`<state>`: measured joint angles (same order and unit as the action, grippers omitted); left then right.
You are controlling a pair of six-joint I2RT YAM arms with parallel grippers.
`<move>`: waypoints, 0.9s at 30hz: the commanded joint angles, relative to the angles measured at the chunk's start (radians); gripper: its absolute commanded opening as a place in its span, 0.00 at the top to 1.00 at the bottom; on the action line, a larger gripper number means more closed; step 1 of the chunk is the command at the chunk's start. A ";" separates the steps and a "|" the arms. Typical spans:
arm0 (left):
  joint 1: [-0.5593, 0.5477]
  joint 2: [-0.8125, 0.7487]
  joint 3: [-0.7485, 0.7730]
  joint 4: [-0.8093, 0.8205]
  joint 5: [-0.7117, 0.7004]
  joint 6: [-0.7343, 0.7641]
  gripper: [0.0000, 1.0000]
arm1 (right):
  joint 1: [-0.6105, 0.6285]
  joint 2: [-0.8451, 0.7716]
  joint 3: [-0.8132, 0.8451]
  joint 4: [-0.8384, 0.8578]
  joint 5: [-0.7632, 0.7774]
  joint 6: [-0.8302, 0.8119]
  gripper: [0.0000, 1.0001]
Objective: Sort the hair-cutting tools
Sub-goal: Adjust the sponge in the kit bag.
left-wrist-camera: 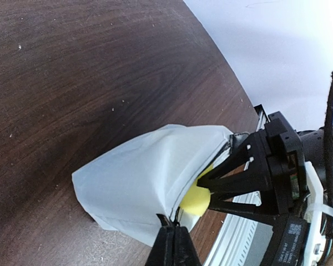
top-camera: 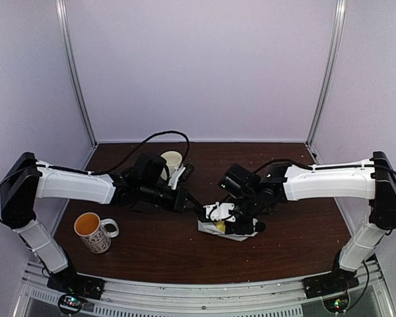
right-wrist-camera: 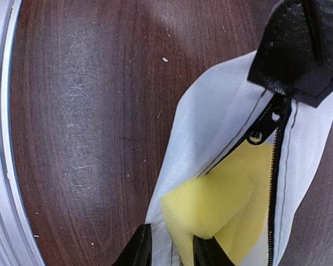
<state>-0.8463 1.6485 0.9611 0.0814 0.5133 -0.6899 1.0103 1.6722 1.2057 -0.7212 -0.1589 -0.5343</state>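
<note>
Two robot arms meet over a single white zip pouch (left-wrist-camera: 139, 177) lying near the middle of a dark wood table (top-camera: 158, 251). The left gripper (left-wrist-camera: 172, 233) is clamped tight on the pouch's open edge beside the black zip pull (right-wrist-camera: 261, 134). The right gripper (right-wrist-camera: 171, 241) stands with its fingers parted at the mouth of the pouch, the fabric edge between them. One yellow sponge block (right-wrist-camera: 227, 199) sits inside the pouch and shows through the opening. The hair-cutting tools cannot be made out in any view. The only lettering is a sticker (left-wrist-camera: 291, 228) with a square code on the right gripper, its print too small to read. Two mugs stand on the left half of the table: a patterned one with an orange inside (top-camera: 94, 232) near the front and a cream one (top-camera: 172, 162) behind the left arm.
</note>
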 commanded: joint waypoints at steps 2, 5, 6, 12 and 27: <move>0.010 -0.044 -0.013 0.113 -0.011 0.007 1.00 | -0.055 -0.019 -0.024 0.020 -0.057 0.015 0.72; 0.010 -0.025 -0.011 0.119 0.014 0.006 1.00 | -0.107 -0.040 -0.011 0.025 -0.130 0.015 0.68; 0.010 -0.021 -0.008 0.117 0.020 0.006 1.00 | -0.118 -0.052 -0.007 0.013 -0.158 0.009 0.67; 0.010 -0.006 0.008 0.076 0.030 0.037 1.00 | -0.137 -0.162 -0.036 0.053 -0.139 0.009 0.63; 0.010 0.020 0.005 0.109 0.057 0.019 1.00 | -0.130 -0.013 0.012 0.094 -0.072 0.021 0.84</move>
<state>-0.8440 1.6543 0.9501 0.1143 0.5385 -0.6720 0.8753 1.5787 1.1725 -0.6762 -0.2852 -0.5465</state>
